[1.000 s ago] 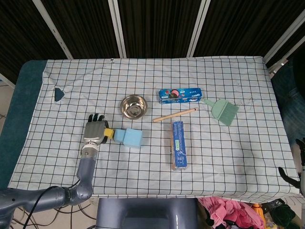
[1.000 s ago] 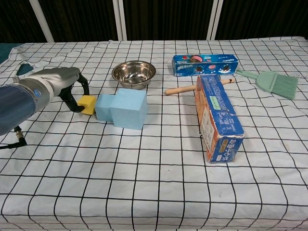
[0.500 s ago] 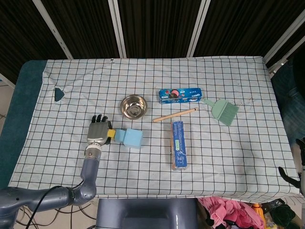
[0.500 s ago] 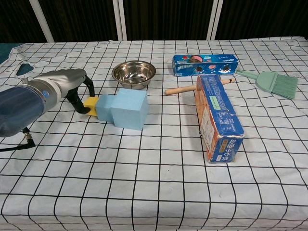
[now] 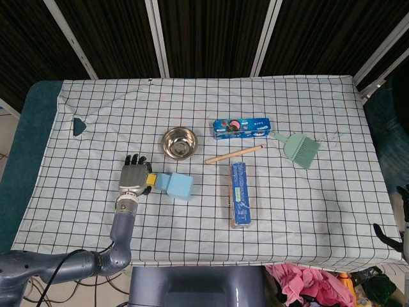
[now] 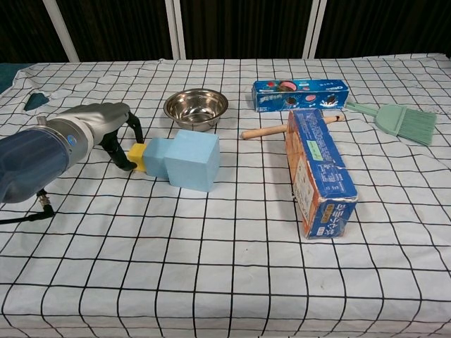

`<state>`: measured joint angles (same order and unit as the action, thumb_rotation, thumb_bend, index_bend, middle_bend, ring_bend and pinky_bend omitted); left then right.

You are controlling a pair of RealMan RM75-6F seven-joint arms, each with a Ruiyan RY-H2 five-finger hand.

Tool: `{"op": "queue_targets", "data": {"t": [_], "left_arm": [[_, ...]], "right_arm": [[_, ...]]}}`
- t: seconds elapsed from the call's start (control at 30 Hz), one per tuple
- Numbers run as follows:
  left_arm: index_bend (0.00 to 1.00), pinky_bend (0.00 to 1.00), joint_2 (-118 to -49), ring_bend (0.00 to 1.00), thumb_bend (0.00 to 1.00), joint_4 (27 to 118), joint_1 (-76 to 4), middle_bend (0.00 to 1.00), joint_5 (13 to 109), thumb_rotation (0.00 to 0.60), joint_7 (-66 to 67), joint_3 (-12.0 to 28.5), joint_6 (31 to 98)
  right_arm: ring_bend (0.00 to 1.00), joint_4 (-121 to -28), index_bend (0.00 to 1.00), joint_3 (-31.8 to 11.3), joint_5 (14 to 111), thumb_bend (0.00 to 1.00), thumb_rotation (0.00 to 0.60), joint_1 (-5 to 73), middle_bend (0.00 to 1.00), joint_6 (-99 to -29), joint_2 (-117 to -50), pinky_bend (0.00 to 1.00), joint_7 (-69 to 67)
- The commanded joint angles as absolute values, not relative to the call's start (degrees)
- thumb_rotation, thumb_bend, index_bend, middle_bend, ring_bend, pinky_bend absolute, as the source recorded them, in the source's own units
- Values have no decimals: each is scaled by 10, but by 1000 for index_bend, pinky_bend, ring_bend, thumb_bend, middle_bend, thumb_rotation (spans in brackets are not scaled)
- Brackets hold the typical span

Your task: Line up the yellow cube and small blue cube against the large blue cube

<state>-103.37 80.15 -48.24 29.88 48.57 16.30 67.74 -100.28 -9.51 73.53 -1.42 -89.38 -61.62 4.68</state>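
The yellow cube [image 6: 137, 156], the small blue cube [image 6: 155, 156] and the large blue cube [image 6: 194, 160] sit touching in a row on the checked cloth, left of centre. In the head view the same row reads yellow cube [image 5: 149, 181], small blue cube [image 5: 160, 181], large blue cube [image 5: 181, 186]. My left hand [image 6: 106, 130] lies at the row's left end [image 5: 132, 178], its dark fingers curled around the yellow cube from front and back. Only a sliver of my right hand [image 5: 401, 220] shows past the table's right edge, its fingers apart and holding nothing.
A steel bowl [image 6: 196, 108] stands just behind the cubes. To the right lie a wooden stick [image 6: 271, 130], a tall blue-and-orange box [image 6: 318, 171], a blue biscuit box [image 6: 300, 94] and a green brush [image 6: 398, 120].
My left hand has pushed the yellow cube to the right, closing it onto the small blue cube. The whole row, large cube included, has slid slightly right.
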Motion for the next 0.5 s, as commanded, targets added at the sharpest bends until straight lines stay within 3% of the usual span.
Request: {"op": "queue_targets", "data": {"t": [0.03,0.17,0.5], "left_arm": [[312,0,-1032,0,237,801,-483,137,302,600,486,161,675],[209,0,-1030,0,221,801,-482,124,308,600,485,157,674],[203,0,-980,0,228,844,-446,120,383,600,454,120,709]], "right_arm": [[201,-1003,102,-95,735,179,600,-14,48,-894,-616,119,47],[200,-1004,102,-96,734,179,600,-14,48,-894,-615,119,47],[200,-1004,102,-95,734,179,600,-14,48,-894,-616,119,48]]}}
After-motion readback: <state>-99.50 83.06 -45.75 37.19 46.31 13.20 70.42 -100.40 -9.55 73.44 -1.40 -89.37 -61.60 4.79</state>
